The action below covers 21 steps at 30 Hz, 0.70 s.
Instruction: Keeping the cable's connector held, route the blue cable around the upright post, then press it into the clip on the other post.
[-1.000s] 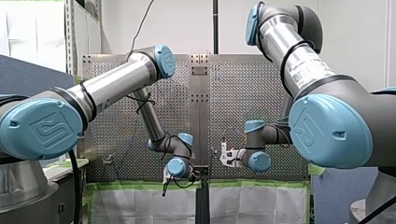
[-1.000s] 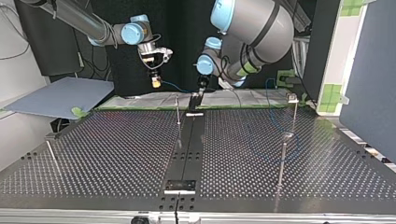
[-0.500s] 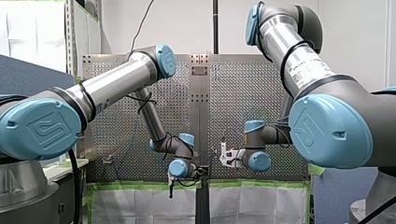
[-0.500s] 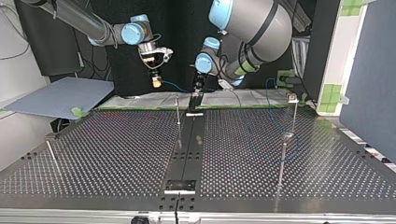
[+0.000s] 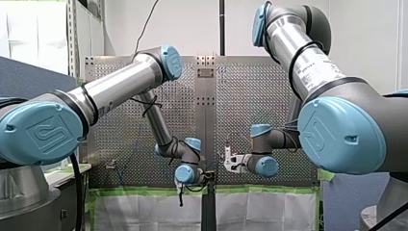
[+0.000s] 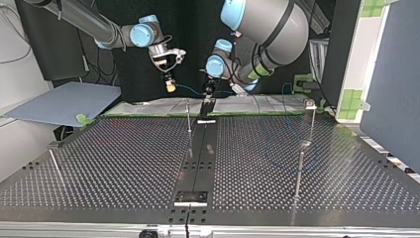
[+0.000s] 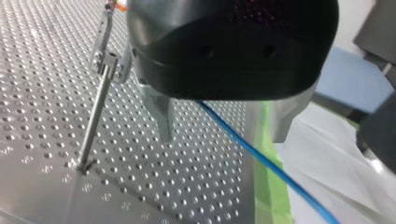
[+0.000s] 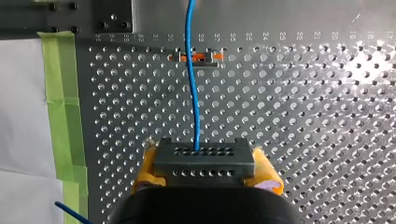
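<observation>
Two sets of fingers, one blue cable, two posts; places are given from the upright post (image 6: 188, 118) at the middle of the perforated surface (image 6: 124, 163).

1. Right arm's fingers (image 6: 170, 88): held in the air above and behind the upright post, toward the top view's left of it. In the right wrist view the yellow pads are closed on the two sides of the connector.
2. Connector (image 8: 203, 161): a dark grey block with rows of small holes, clamped between the yellow pads. Its holed face is turned toward the wrist.
3. Blue cable (image 8: 192, 84): seen in the right wrist view leaving the connector's middle. Its long axis runs straight ahead of the fingers, over the surface and across a small metal and orange fitting. In the top view it is strung in the air behind the upright post, from one set of fingers to the other.
4. Left arm's fingers (image 7: 161, 116): metal, set behind the upright post, toward the top view's right of it. They are spread wide and the cable is seen passing slantwise between them. No clamping is shown.
5. Clip post (image 6: 300, 163): stood well apart from the upright post, toward the top view's right and nearer that camera.
</observation>
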Each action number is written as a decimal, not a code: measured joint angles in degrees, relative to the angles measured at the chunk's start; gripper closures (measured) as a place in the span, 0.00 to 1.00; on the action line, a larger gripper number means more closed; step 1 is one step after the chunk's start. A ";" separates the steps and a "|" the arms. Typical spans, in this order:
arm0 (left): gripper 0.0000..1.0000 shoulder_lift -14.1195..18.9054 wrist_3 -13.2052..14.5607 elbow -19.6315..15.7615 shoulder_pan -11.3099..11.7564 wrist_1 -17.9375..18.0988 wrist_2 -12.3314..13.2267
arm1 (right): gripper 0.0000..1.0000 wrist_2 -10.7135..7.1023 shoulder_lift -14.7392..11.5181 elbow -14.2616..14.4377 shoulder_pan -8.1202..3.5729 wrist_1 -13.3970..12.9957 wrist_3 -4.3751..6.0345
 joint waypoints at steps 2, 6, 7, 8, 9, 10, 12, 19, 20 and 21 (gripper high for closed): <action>0.00 0.00 -0.92 0.00 -0.01 0.74 0.83 | 1.00 -0.31 0.00 0.00 0.03 0.00 0.09; 0.00 0.00 -2.96 0.00 -0.03 2.67 2.26 | 1.00 -0.62 0.00 0.01 0.02 0.20 0.72; 0.00 0.00 -3.43 0.00 -0.04 3.15 2.52 | 1.00 -0.66 0.00 0.00 -0.01 0.27 0.87; 0.00 0.00 -3.86 0.00 -0.06 3.60 2.78 | 1.00 -0.69 0.00 0.00 -0.06 0.35 1.02; 0.00 0.00 -4.44 0.00 -0.10 4.14 3.09 | 1.00 -0.72 0.00 0.00 -0.09 0.40 1.11; 0.00 0.00 -4.87 0.00 -0.12 4.57 3.26 | 1.00 -0.75 0.00 0.00 -0.12 0.43 1.18; 0.00 0.00 -5.87 0.00 -0.23 5.46 3.62 | 1.00 -0.78 0.00 -0.01 -0.19 0.48 1.24; 0.00 0.00 -9.36 0.00 -0.45 6.53 4.56 | 1.00 -0.81 0.00 -0.13 -0.57 0.77 1.40; 0.00 0.00 -9.81 0.00 -0.45 6.61 4.60 | 1.00 -0.81 0.00 -0.21 -0.63 0.96 1.34; 0.00 0.00 -10.42 0.00 -0.45 6.69 4.63 | 1.00 -0.81 0.00 -0.28 -0.66 1.07 1.28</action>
